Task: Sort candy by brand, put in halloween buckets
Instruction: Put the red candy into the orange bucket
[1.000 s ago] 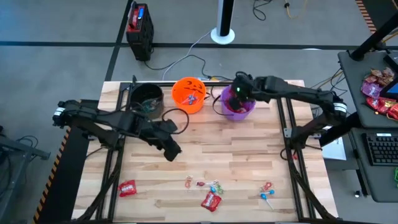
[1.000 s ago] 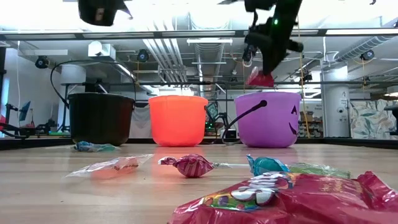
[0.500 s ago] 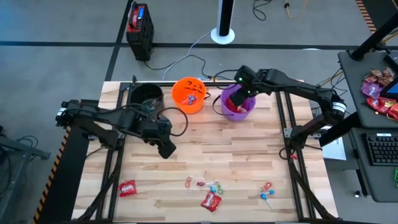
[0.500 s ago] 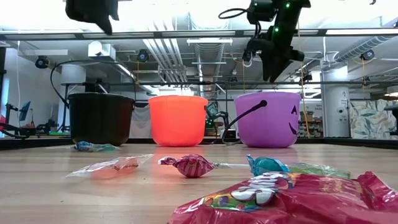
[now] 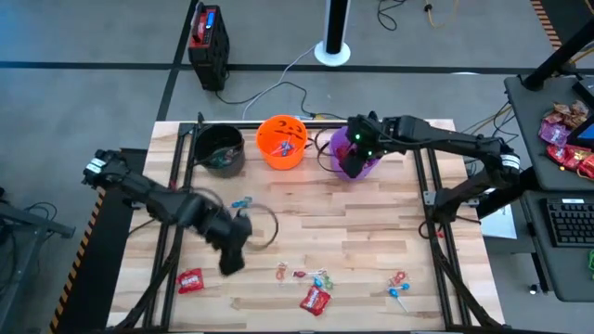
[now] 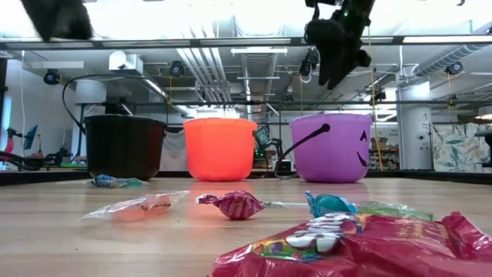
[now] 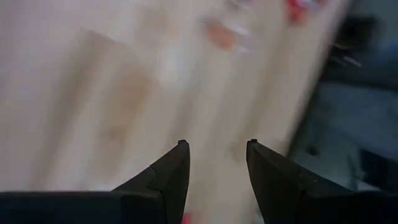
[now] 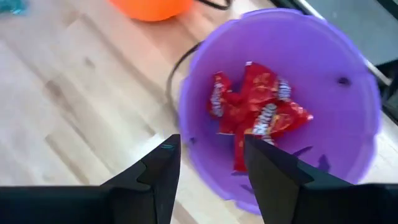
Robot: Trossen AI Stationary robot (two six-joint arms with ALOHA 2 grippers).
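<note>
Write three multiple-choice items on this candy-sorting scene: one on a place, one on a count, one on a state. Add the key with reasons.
1. Where is the right gripper?
A. Over the purple bucket
B. Over the black bucket
C. Beside the loose candy at the near table edge

2. How many buckets stand on the table?
A. Two
B. Three
C. Four

3. How do the right gripper's jaws stand?
A. Shut on a red packet
B. Shut on a lollipop
C. Open, with nothing between them

Key: 1 A, the right wrist view looks straight down into the purple bucket. 2 B, the black bucket, the orange bucket and the purple one stand in a row. 3 C, the jaws are apart and the red packets lie on the bucket's bottom.
</note>
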